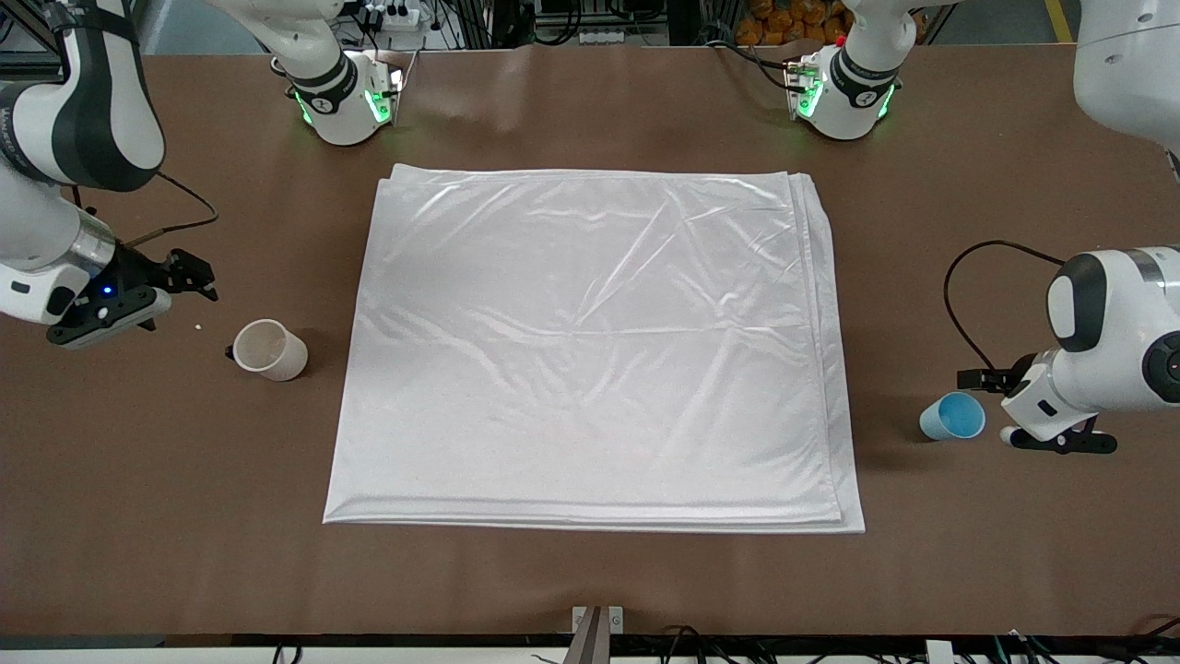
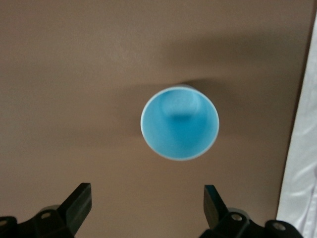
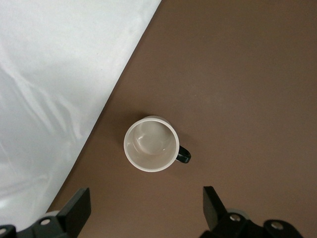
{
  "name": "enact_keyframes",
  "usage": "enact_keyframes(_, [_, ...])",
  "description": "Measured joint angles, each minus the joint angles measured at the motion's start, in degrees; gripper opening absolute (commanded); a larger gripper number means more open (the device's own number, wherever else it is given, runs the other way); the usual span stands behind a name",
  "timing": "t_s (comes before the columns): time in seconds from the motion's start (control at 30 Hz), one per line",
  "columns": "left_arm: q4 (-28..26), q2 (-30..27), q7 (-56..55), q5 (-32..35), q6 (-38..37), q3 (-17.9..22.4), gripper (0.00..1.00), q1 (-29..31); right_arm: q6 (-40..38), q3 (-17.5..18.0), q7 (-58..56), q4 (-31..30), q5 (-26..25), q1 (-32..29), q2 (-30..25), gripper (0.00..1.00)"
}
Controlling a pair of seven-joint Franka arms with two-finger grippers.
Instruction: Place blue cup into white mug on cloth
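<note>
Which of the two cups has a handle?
The white mug at the right arm's end of the table: it has a small black handle. The blue cup, at the left arm's end, has none.

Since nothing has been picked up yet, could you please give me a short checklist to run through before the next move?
1. Blue cup upright on the bare table, toward the left arm's end: ok.
2. White mug upright, mouth clear: ok.
3. White mug on the cloth: not ok, it stands on the table beside it.
4. Left gripper open, near the blue cup: ok.
5. Right gripper open, near the white mug: ok.
</note>
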Motion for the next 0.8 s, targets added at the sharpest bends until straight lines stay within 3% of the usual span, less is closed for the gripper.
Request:
enact_keyframes(0.37, [4.05, 4.57, 0.00, 0.00, 2.43, 0.04, 1.00, 0.50, 3.98, -0.04, -16.86, -0.67, -0.27, -2.70, 4.19, 1.00])
enact_keyframes(0.8, [4.64, 8.44, 0.00, 0.00, 8.90, 0.24, 1.00, 1.50, 9.81, -0.09, -36.46, -0.80, -0.63, -4.86, 11.99, 1.00])
